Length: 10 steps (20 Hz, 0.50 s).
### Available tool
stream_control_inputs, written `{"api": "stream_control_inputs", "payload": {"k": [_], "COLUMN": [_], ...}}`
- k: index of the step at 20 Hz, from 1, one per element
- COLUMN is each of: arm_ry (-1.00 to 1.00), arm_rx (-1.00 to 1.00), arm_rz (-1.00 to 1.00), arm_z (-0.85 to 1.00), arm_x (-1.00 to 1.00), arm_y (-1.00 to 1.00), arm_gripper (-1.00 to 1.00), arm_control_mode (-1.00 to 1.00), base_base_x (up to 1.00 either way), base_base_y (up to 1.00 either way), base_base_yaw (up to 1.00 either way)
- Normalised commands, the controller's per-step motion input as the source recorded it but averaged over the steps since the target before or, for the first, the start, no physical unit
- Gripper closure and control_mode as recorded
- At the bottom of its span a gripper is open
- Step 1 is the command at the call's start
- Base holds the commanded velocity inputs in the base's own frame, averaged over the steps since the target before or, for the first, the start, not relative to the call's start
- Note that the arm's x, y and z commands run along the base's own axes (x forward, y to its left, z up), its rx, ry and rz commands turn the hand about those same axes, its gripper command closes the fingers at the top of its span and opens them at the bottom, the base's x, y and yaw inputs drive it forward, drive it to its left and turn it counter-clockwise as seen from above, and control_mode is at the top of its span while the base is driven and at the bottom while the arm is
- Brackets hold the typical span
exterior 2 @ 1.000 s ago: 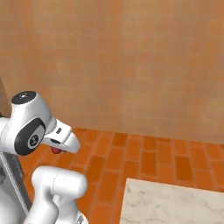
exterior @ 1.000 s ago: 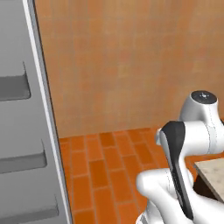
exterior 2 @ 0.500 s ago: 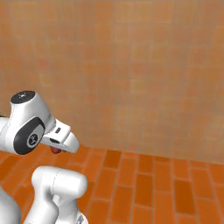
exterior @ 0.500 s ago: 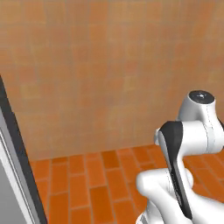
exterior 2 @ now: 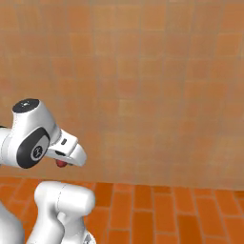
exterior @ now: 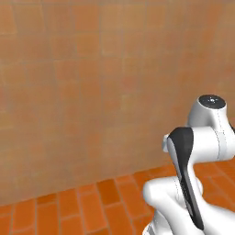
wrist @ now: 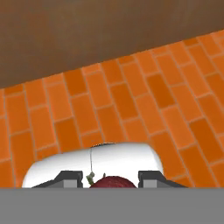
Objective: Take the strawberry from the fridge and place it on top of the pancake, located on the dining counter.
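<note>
My gripper [wrist: 111, 178] is shut on the strawberry [wrist: 112, 182], a dark-red berry with a bit of green stem that shows between the fingers [wrist: 70, 176] at the bottom of the hand view. In the right base view the strawberry [exterior 2: 61, 163] peeks out as a red spot under the hand, where the gripper [exterior 2: 65, 160] is tucked close to the folded arm, well above the floor. The fridge, the pancake and the dining counter are out of view.
A tan tiled wall [exterior: 92, 92] stands ahead in both base views, above an orange brick floor [exterior 2: 157, 214]. The hand view looks down on the brick floor [wrist: 131, 100], with a dark brown wall face [wrist: 109, 30] beyond it.
The base has turned, so the whole picture shifted: the grey fridge edge slid out of the left view and the stone counter corner out of the right. The arm keeps its pose, still holding the strawberry.
</note>
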Motion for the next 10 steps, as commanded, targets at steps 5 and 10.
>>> {"api": "stream_control_inputs", "payload": {"k": [5,10], "arm_ry": [0.0,0.0], "arm_rx": [0.0,0.0], "arm_rz": [0.0,0.0], "arm_z": [0.0,0.0], "arm_x": [0.0,0.0], "arm_y": [0.0,0.0], "arm_gripper": [1.0,1.0], "arm_control_mode": [1.0,1.0], "base_base_x": [0.78,0.24], "base_base_y": [-0.22,-0.19], "base_base_yaw": [-0.64,-0.85]}}
